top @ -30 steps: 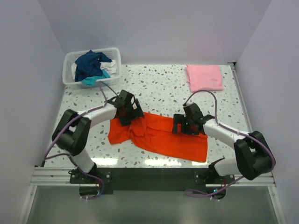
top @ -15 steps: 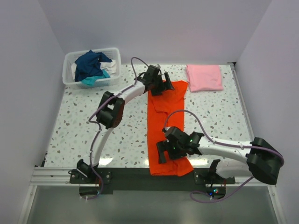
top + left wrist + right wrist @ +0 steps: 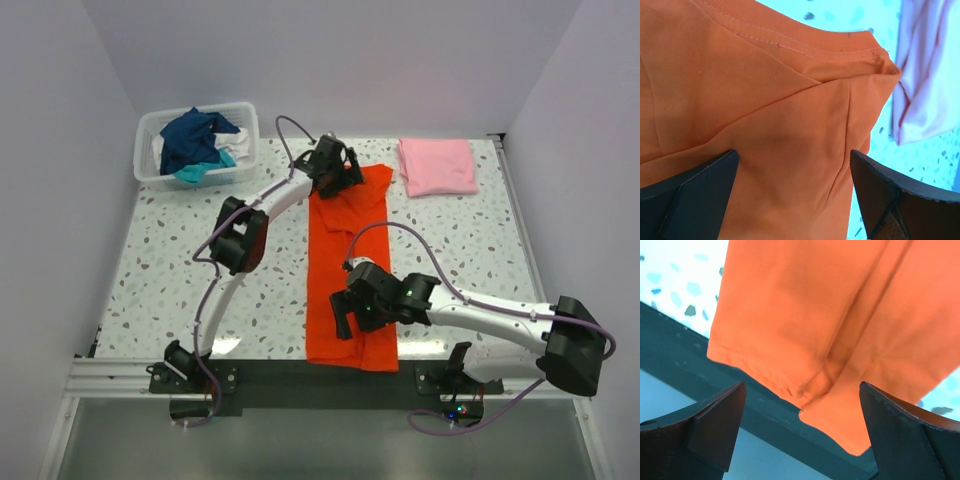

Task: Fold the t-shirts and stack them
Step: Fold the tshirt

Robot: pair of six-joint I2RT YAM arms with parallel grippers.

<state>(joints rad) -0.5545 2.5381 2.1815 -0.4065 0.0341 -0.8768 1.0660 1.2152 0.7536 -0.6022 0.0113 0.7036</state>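
**Left gripper (image 3: 340,177) and right gripper (image 3: 343,318) both spread wide over the orange-red t-shirt (image 3: 330,240)**

Left gripper: reaches to the far edge of the worktop (image 3: 180,260), about mid-width, above the far end of the orange-red t-shirt. In the left wrist view its fingers (image 3: 695,192) stand wide apart. The cloth lies between and below them, and nothing is pinched. A stitched hem and a diagonal crease show there.

Right gripper: sits over the near end of the same shirt, close to the near edge. In the right wrist view its fingers (image 3: 707,422) are also fully spread and grip nothing. The shirt's hem lies in the gap between them.

Orange-red t-shirt: lies as one long narrow strip from the far edge to the near edge, a little right of centre. Its near hem hangs past the worktop onto the dark rail (image 3: 260,382). Lengthwise creases show in the right wrist view.

Pink t-shirt (image 3: 437,166): folded flat at the far right corner, just beside the far end of the orange-red strip. I cannot tell whether they touch.

Basket (image 3: 146,140): at the far left corner, holding a crumpled navy t-shirt (image 3: 195,135) on top. Teal cloth (image 3: 195,173) and white cloth (image 3: 238,136) show around it.
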